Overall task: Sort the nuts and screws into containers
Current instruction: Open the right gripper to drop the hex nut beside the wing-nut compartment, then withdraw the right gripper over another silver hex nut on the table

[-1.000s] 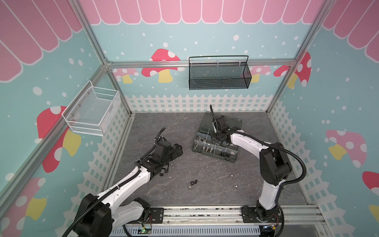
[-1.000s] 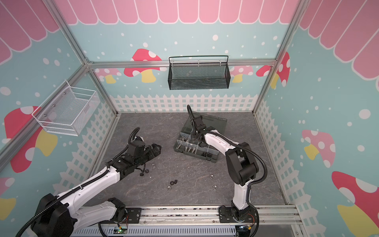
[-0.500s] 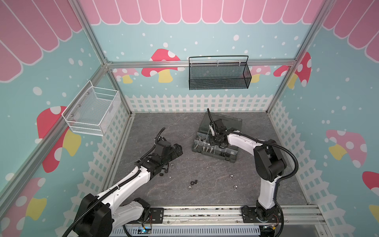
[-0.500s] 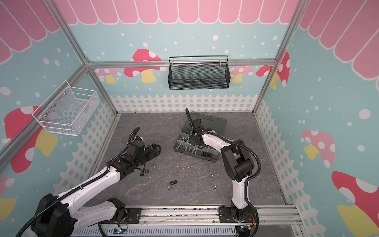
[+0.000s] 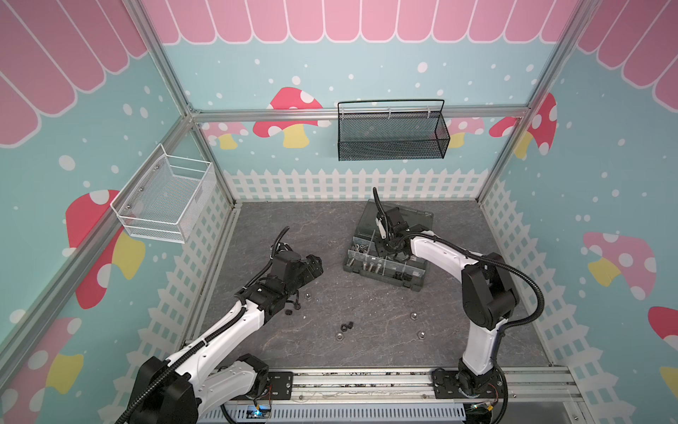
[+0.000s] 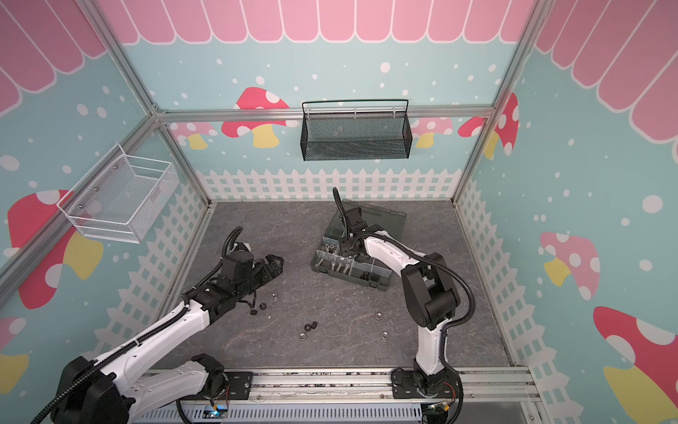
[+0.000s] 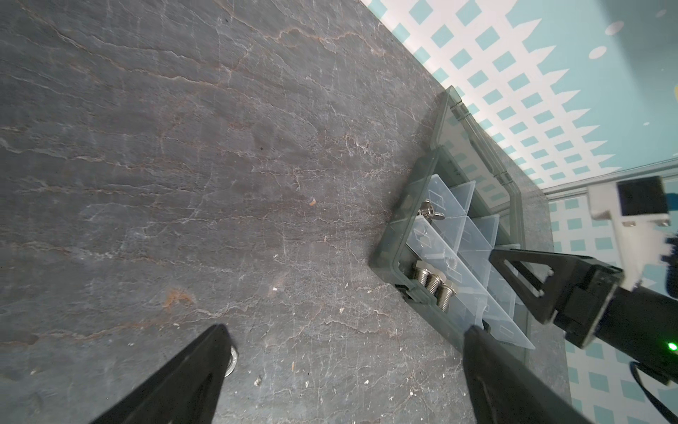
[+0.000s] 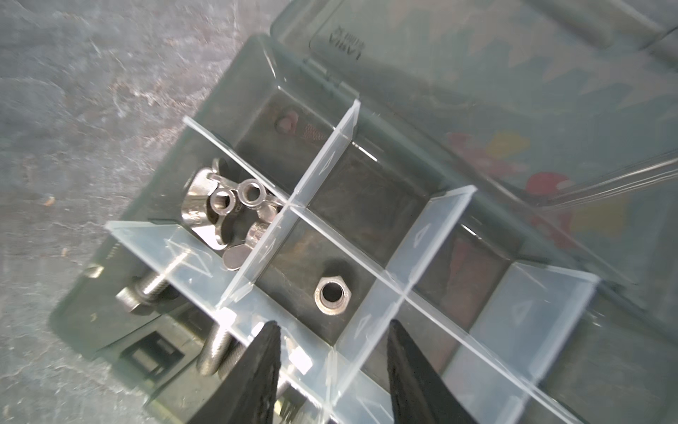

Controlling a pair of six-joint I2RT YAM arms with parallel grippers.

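The dark grey organiser box [image 5: 411, 282] [image 6: 378, 284] lies at the back right with its smoky lid open. My right gripper [image 8: 334, 326] [image 5: 384, 246] hangs open over its containers [image 8: 367, 191], nothing between the fingers. Just past the fingertips a silver hex nut [image 8: 331, 294] lies in one compartment. Silver wing nuts [image 8: 227, 205] fill the neighbouring one, and silver screws [image 8: 146, 290] lie in the row beside them. My left gripper [image 7: 346, 330] [image 5: 316, 266] is wide open and empty, low over the floor left of the box, a silver nut [image 7: 233, 361] beside one finger.
Loose nuts lie on the grey floor: a black pair [image 5: 346, 326], silver ones [image 5: 340, 336] [image 5: 414, 315] [image 5: 420, 334] and more beside my left wrist [image 5: 307, 294]. A black mesh basket [image 5: 390, 136] and a white wire basket [image 5: 165, 200] hang on the walls.
My right gripper shifted slightly left over the box and its jaws have parted; a silver nut now lies in the compartment below. The left arm has shifted slightly back to the left.
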